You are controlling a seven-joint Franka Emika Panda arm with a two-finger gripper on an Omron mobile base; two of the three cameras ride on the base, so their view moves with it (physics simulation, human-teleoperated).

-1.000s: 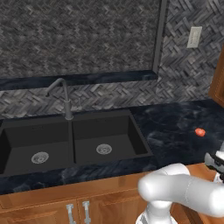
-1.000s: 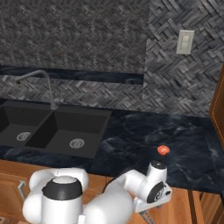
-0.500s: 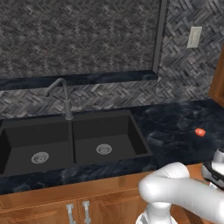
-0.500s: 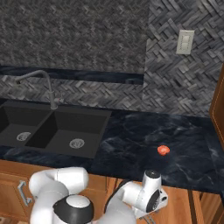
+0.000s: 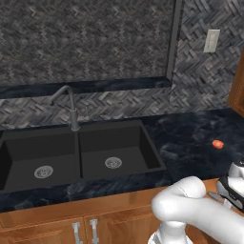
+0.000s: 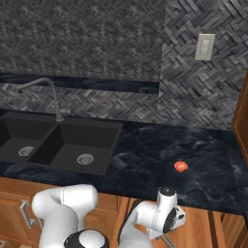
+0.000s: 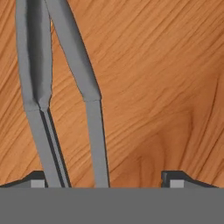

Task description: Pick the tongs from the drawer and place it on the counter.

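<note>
- Hand [image 7: 107, 180] is hanging low with fingertips spread, gripping nothing, straddling the slim grey metal tongs [image 7: 65, 100].
- Tongs are lying on the orange-brown wooden drawer [image 7: 162, 87] floor.
- Off-centre closing risks squirting them aside, short of the glossy blue-black bench [image 6: 160, 160].

Glossy white arm [image 6: 68, 206] — fat rounded links, dark joint caps; the white hand [image 6: 167, 215] carries a black ring.
</note>
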